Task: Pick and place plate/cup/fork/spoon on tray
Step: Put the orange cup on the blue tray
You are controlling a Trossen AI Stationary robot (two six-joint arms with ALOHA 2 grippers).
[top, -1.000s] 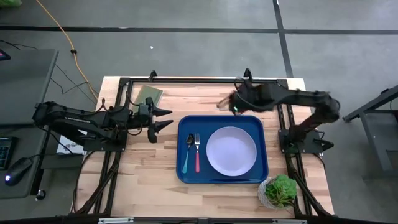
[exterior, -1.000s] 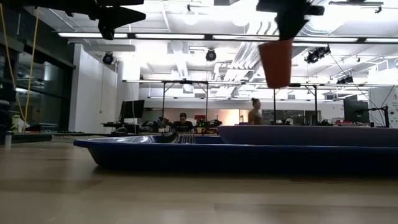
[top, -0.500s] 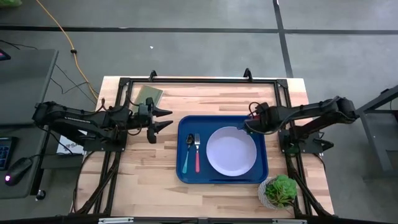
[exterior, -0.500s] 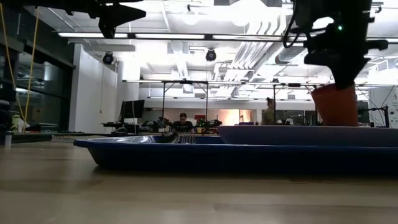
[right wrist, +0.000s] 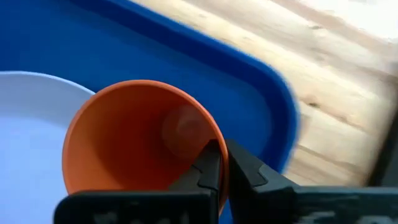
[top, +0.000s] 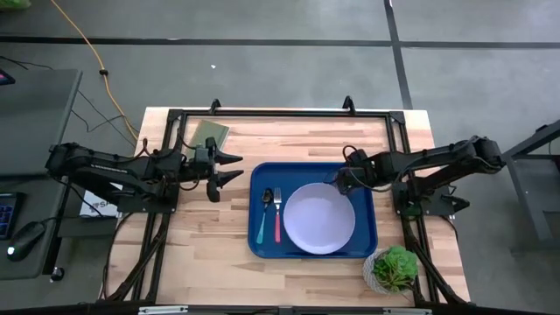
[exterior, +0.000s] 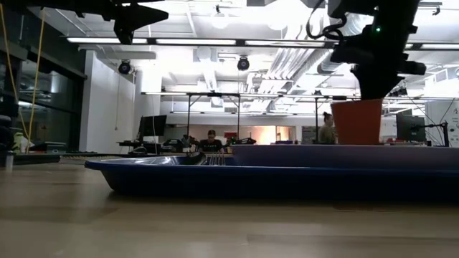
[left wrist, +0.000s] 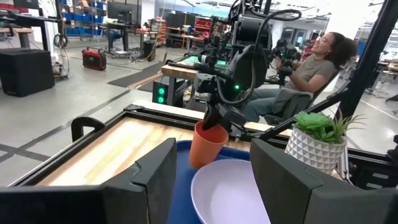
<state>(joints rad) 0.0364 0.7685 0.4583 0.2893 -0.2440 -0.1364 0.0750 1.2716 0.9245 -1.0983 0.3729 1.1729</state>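
The blue tray (top: 259, 175) lies mid-table. On it lie the pale plate (top: 319, 219), the teal-handled spoon (top: 262, 220) and the pink-handled fork (top: 278, 219). My right gripper (top: 343, 180) is over the tray's far right corner, shut on the orange cup (left wrist: 208, 144). The cup stands upright by the plate's far rim. My left gripper (top: 234, 166) is open and empty, hovering left of the tray. My right gripper pinches the cup's rim (right wrist: 214, 163), one finger inside the cup and one outside. The fingers come from above, pointing down. The cup stands upright below them, its base (left wrist: 200, 165) down at the tray floor beside the plate's rim. I cannot tell whether it rests there.
A flat olive-green rectangle (top: 210, 133) lies at the table's far left. A potted plant (top: 394, 269) stands at the near right corner. A black frame (top: 280, 111) runs along the table's far edge and sides. People sit in the room beyond the table.
My right gripper has carried the cup from above the table's far side toward the near edge and down into the tray's far right corner, then a little toward the left. The plate has slid a little toward the tray's near left.
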